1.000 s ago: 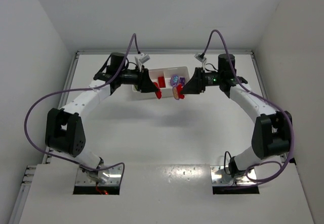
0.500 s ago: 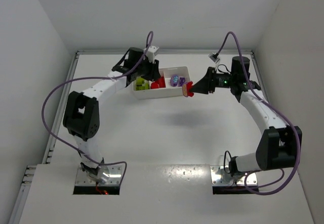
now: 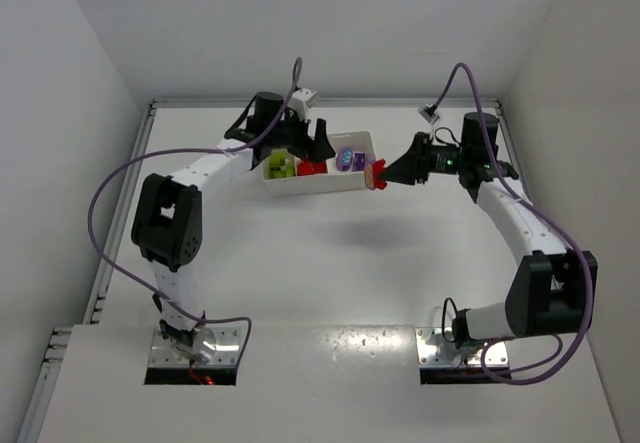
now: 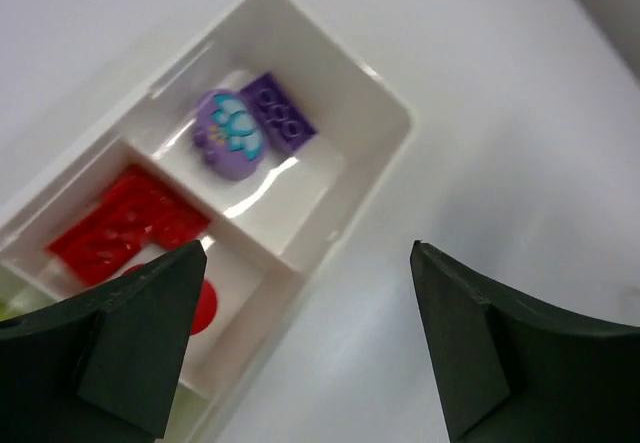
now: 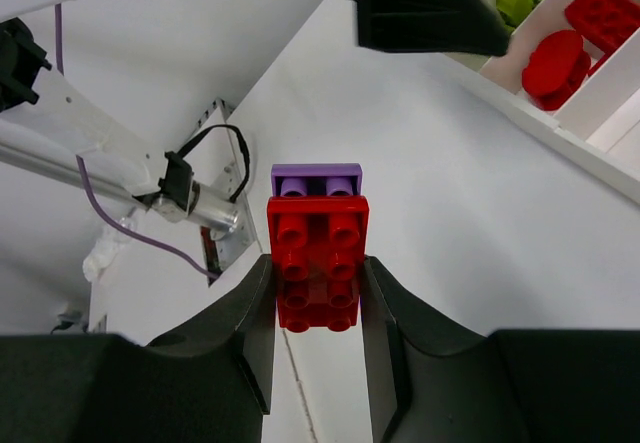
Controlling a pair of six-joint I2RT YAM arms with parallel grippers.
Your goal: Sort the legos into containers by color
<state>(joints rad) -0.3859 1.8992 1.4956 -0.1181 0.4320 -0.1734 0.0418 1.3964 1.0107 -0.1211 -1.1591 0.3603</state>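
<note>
The white table (image 3: 330,263) is the biggest thing here. On its far part sits the white tray (image 3: 312,186), a long box cut into three little rooms by thin walls.

The room at the left arm's end holds yellow-green bricks (image 3: 280,169). The middle room holds a flat red brick (image 4: 125,228) and a round red piece (image 4: 202,303) close beside it. The room at the right arm's end holds a round purple piece (image 4: 228,135) with a blue picture on it. A small purple brick (image 4: 279,113) is touching that piece.

The left gripper (image 3: 303,148) hangs over the tray, about above the middle room. Its two black fingers (image 4: 130,343) are spread far apart. Nothing is between them. From its own camera you can look down between them into the red room and the purple room.

The right gripper (image 3: 388,173) is pinching the stuck-together bricks (image 5: 320,253). This is a red brick with a purple one stuck to it. One finger (image 5: 250,323) presses on each long side of the red brick, and the purple one pokes out past the fingertips. These two bricks are not in any room. They are just outside the short end of the tray, next to the purple room.
</note>
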